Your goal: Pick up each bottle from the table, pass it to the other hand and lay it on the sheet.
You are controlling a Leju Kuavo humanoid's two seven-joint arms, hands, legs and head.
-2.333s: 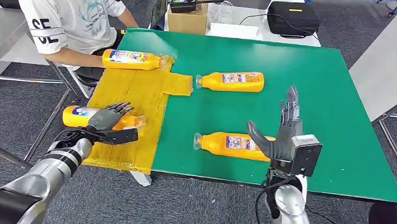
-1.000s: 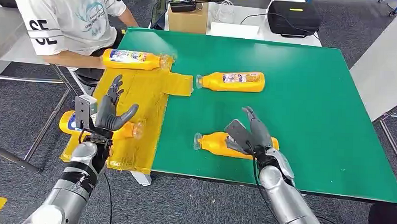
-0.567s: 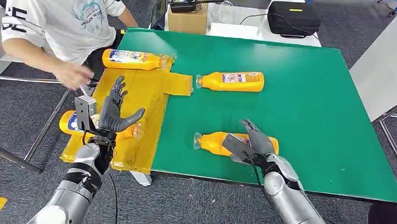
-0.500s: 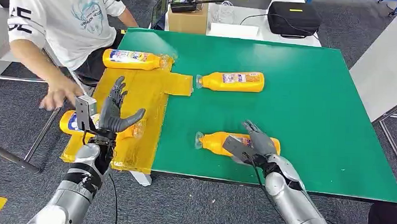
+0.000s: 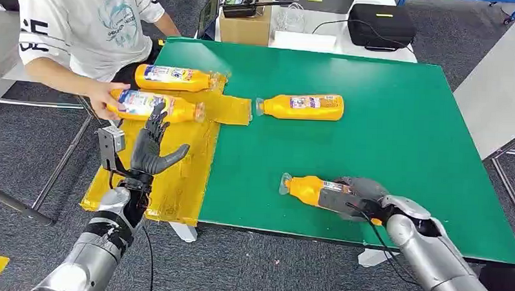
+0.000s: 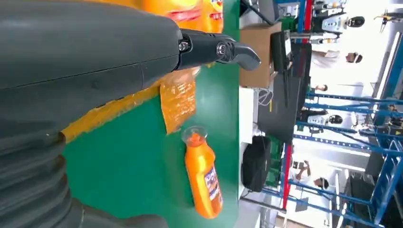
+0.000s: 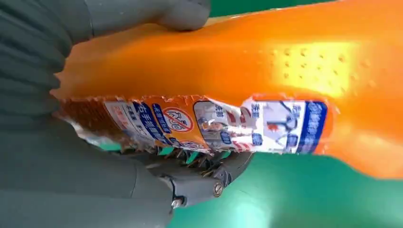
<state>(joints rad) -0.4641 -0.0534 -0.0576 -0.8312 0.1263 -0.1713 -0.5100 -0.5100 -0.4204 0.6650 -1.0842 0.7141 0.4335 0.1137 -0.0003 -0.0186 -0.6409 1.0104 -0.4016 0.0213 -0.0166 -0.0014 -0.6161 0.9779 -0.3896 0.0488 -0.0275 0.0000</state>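
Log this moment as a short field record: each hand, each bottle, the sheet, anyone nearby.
right hand: grips near bottle on green table
left hand: open, raised over yellow sheet
far-edge bottle: lying on sheet
second sheet bottle: held by person's hand
middle bottle: lying on table

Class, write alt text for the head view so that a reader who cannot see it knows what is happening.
The right robot hand grips an orange bottle lying on the green table, while the left robot hand hovers open over the yellow sheet. A person's hand holds a second bottle on the sheet, beside a third; a fourth lies on the table.
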